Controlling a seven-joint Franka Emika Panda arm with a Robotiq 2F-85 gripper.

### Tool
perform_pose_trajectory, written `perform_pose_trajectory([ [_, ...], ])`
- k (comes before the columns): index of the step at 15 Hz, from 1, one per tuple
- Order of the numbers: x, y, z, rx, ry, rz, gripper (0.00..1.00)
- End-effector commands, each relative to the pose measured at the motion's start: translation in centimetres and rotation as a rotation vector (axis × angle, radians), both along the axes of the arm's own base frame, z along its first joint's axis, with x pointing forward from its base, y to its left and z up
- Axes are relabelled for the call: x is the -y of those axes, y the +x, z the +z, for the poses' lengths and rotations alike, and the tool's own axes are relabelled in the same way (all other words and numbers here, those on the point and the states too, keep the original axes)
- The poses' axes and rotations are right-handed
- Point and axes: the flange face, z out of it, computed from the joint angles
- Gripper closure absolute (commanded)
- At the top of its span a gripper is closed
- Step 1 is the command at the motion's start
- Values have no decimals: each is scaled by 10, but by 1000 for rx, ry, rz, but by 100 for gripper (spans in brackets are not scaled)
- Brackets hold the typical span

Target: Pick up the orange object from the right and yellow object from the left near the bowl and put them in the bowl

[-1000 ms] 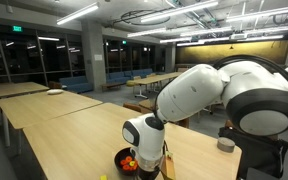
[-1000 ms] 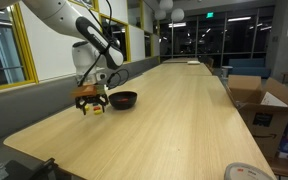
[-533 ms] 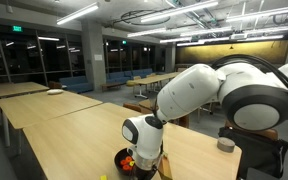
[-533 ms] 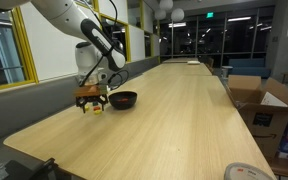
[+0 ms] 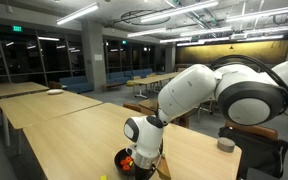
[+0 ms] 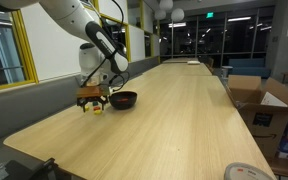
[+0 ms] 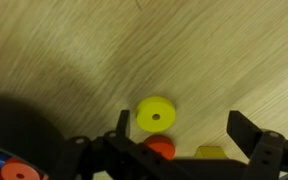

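Gripper [image 7: 179, 125] is hovering low over the table [image 7: 74, 50] in the wrist view, jaws spread wide and gripping nothing. Between its fingers [image 7: 246, 135] the yellow object [image 7: 155, 115], a disc with a centre hole, is lying flat, the orange object [image 7: 161, 148] just beside it. In an exterior view, the bowl [image 6: 124, 99] is sitting just beside the gripper.

Long wooden table [image 6: 174, 120], cardboard boxes [image 6: 262, 102] beside it, grey roll [image 5: 225, 145].

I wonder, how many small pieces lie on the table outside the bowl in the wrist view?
3: a yellow disc, an orange disc below it, a yellow piece rightward; fingers may hide more.
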Motion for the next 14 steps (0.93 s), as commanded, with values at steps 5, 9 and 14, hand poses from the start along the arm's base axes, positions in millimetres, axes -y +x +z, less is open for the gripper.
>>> perform_pose_trajectory([
  [5, 1, 7, -5, 10, 34, 34, 0],
  [9, 0, 6, -9, 18, 30, 44, 0],
  [14, -1, 7, -12, 29, 27, 56, 25],
])
